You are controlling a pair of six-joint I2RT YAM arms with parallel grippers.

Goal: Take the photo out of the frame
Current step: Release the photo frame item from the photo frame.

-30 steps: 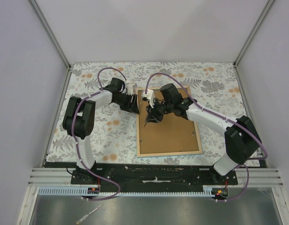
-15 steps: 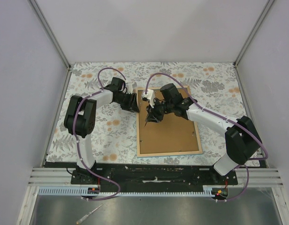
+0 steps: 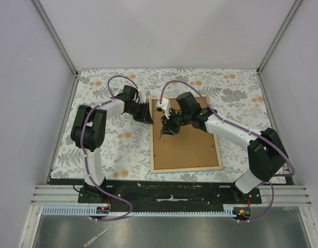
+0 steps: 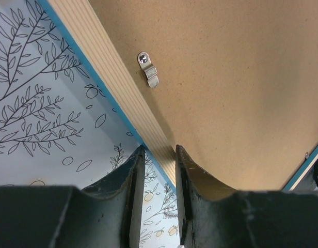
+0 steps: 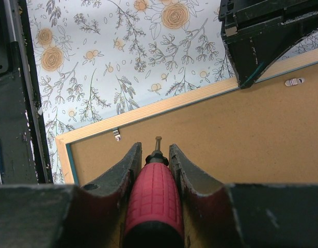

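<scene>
The frame [image 3: 186,168] lies face down on the floral table cover, with its light wood back and thin blue edge showing. The photo [image 3: 187,144] sits inside it, only its brown board back in view. My left gripper [image 3: 147,118] is shut on the frame's left rail [image 4: 112,77] near the far corner, one finger on each side. My right gripper [image 3: 167,129] is shut on a red-handled screwdriver [image 5: 153,191]. The screwdriver's tip [image 5: 158,140] points at the board well to the side of a metal clip [image 5: 116,134]. The print side is hidden.
Another metal clip [image 4: 148,70] sits on the left rail ahead of my left gripper, and one more [image 5: 294,81] shows beside the left fingers [image 5: 257,46]. Grey walls enclose the table. A loose tool [image 3: 97,237] lies below the arm bases.
The left arm's elbow has shifted slightly to the right. Both grippers, the screwdriver and the frame stay where they were.
</scene>
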